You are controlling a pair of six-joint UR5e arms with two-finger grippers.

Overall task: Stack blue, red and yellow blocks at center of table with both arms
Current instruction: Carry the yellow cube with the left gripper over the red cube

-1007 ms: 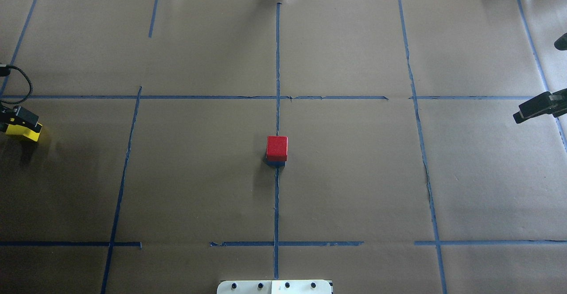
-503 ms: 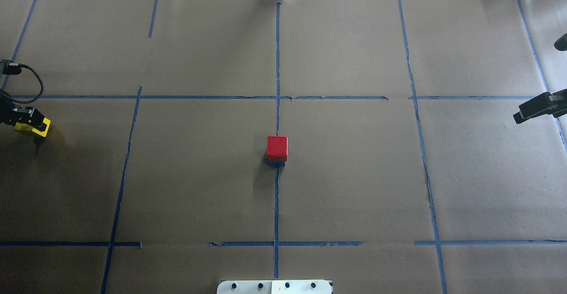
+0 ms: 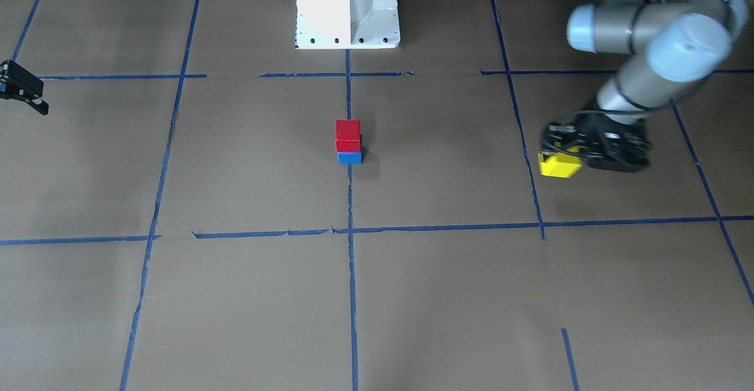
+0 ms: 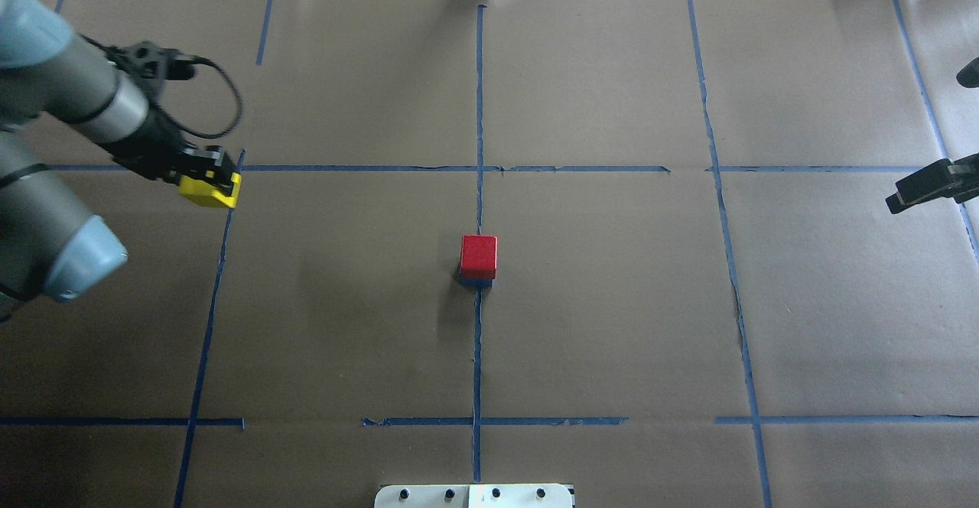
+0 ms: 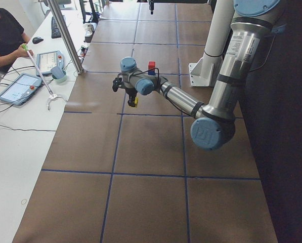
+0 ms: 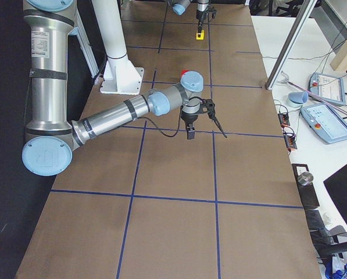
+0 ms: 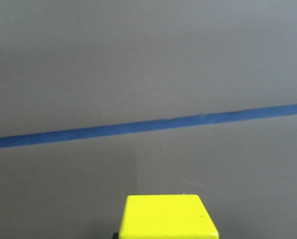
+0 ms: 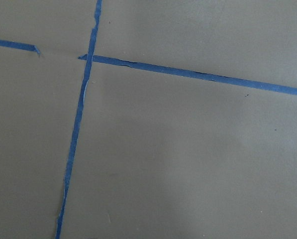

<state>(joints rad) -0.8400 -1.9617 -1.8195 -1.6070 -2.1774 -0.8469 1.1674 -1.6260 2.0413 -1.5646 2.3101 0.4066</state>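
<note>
In the front-facing view the red block (image 3: 347,135) sits on the blue block (image 3: 349,157) at the centre of the table (image 3: 412,297). The left jaws are clamped on the yellow block (image 3: 559,165), well apart from that stack. In the overhead view the right jaws hang at the table's edge holding nothing, and I cannot tell how far open they are.

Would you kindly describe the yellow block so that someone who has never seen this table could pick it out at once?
On the brown table crossed by blue tape, follow the left arm to its end effector, which is shut on the yellow block. It is the only yellow thing, far from the red block stacked on the blue block at the centre.
</note>
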